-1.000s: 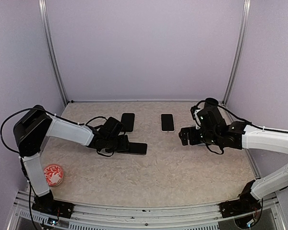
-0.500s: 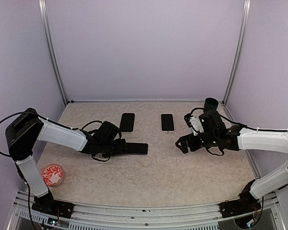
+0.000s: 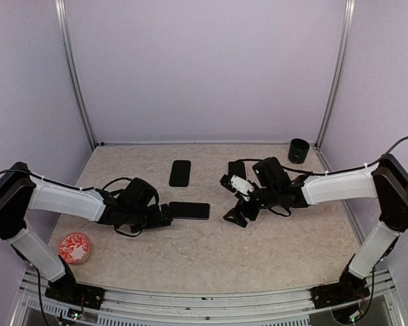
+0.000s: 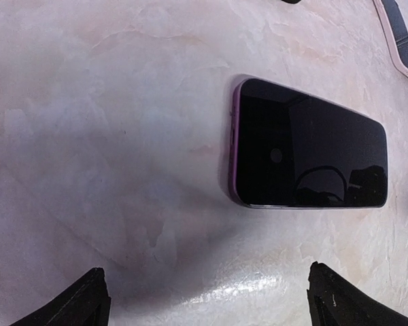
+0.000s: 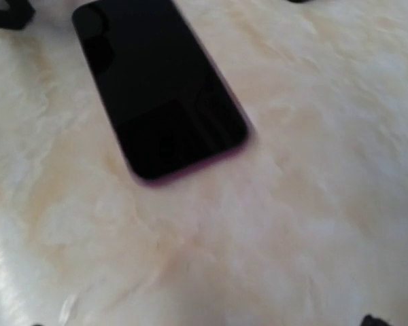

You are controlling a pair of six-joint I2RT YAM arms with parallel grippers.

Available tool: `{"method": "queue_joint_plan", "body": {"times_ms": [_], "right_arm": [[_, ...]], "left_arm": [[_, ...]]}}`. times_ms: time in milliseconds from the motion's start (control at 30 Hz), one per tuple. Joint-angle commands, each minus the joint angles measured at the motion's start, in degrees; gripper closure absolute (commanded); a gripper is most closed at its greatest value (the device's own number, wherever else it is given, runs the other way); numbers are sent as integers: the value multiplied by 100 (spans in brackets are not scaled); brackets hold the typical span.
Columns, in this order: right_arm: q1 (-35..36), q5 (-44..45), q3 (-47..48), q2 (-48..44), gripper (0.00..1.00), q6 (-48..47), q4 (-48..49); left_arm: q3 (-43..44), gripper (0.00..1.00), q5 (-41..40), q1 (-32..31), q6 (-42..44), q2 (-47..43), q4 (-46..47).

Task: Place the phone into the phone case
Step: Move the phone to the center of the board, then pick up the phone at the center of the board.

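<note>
Releasing the phone [image 3: 189,210], your left end effector [image 3: 164,216] now stands spread; right end effector [image 3: 231,200], spread too, arrives to take over.

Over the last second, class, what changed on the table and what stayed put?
The left gripper opened, let go of the purple-edged phone and drew back leftward. The right gripper, open throughout, swung left toward that phone. The phone, the black slab and the red-patterned disc stayed put.
</note>
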Motion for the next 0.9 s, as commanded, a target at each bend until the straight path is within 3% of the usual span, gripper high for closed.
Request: {"method": "queue_joint_plan", "body": {"times_ms": [0,433,867], "right_arm": [[51,-419,590,599,0,-690,167],[153,-718,1656,1825,0,-1443,-64],[188,-940,2442,2620,0,-1909,-563]], "left_arm": [[-167,1,-7,-121,-36,-340,-143],[-478,1,-721,-859,-251,-1526,-435],[-547,1,-988,-1283,-344,-1912,-559]]}}
